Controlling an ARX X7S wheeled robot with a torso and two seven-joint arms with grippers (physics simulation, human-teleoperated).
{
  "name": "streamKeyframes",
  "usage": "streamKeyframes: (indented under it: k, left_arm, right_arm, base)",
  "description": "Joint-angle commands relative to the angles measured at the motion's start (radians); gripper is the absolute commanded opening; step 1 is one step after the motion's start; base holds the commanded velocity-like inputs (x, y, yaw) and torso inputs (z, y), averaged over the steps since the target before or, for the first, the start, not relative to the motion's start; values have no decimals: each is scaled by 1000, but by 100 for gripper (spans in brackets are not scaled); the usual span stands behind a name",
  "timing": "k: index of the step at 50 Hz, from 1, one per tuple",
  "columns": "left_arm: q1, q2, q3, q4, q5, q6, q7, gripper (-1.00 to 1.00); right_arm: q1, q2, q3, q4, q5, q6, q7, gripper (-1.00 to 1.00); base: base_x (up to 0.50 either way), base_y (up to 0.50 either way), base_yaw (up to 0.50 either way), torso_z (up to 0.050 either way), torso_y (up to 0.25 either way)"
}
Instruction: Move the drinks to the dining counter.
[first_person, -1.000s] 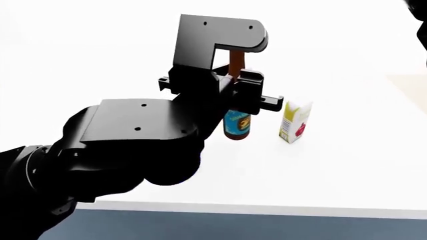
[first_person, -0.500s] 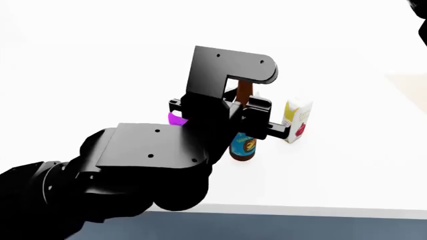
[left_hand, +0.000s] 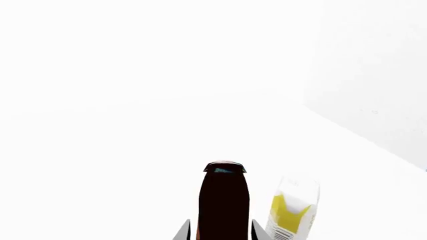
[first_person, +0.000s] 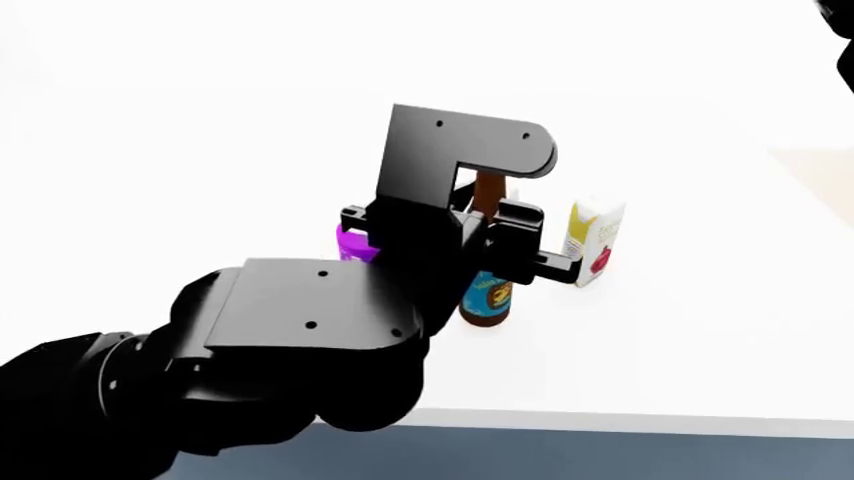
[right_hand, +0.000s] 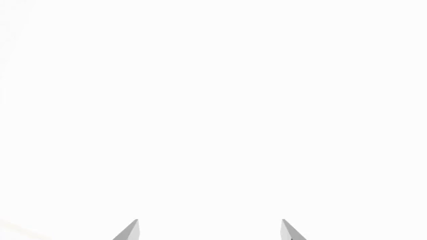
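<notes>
My left gripper (first_person: 489, 228) is shut on the neck of the brown glass bottle with a blue label (first_person: 487, 296), which stands upright low over the white dining counter (first_person: 694, 340). In the left wrist view the bottle (left_hand: 224, 197) fills the gap between the fingertips (left_hand: 183, 233). The yellow-white juice carton (first_person: 591, 243) stands just right of the bottle, apart from it, and also shows in the left wrist view (left_hand: 291, 212). The purple can (first_person: 351, 243) peeks out behind my left arm, mostly hidden. My right gripper (right_hand: 209, 232) is open and empty over white surface.
The counter's dark blue-grey front (first_person: 601, 455) runs along the near edge. My bulky black left arm (first_person: 267, 350) covers the left part of the counter. A pale beige patch (first_person: 821, 170) lies at the far right. A dark shape (first_person: 846, 50) sits at the top right corner.
My left gripper has carried the bottle down and nearer the counter's front edge. The purple can has come into view behind the arm. The carton has not moved.
</notes>
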Motion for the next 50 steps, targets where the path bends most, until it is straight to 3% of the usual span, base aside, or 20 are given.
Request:
streamKeyframes:
  k: [1, 17, 18, 37, 50]
  left_arm:
    - [22, 7, 12, 8, -15, 16, -2, -100]
    - [0, 11, 5, 2, -32, 10, -9, -100]
    - [-2, 12, 6, 1, -33, 9, -10, 100]
    - [-4, 16, 7, 1, -38, 10, -17, 100]
    - [-125, 31, -61, 27, -100, 5, -52, 100]
  right_arm:
    - [0, 1, 1, -1, 1, -1, 1, 100]
    - [1, -2, 0, 2, 1, 0, 0, 100]
    - [2, -2, 0, 2, 1, 0, 0, 100]
    - [4, 0, 1, 0, 5, 1, 2, 100]
    - [1, -1, 0, 1, -2, -2, -3, 100]
  base:
    - [0, 0, 0, 0, 0]
    - [2, -1, -1, 0, 0]
    - [1, -29, 0, 0, 0]
    - [0, 0, 0, 0, 0]
    - [0, 0, 0, 0, 0]
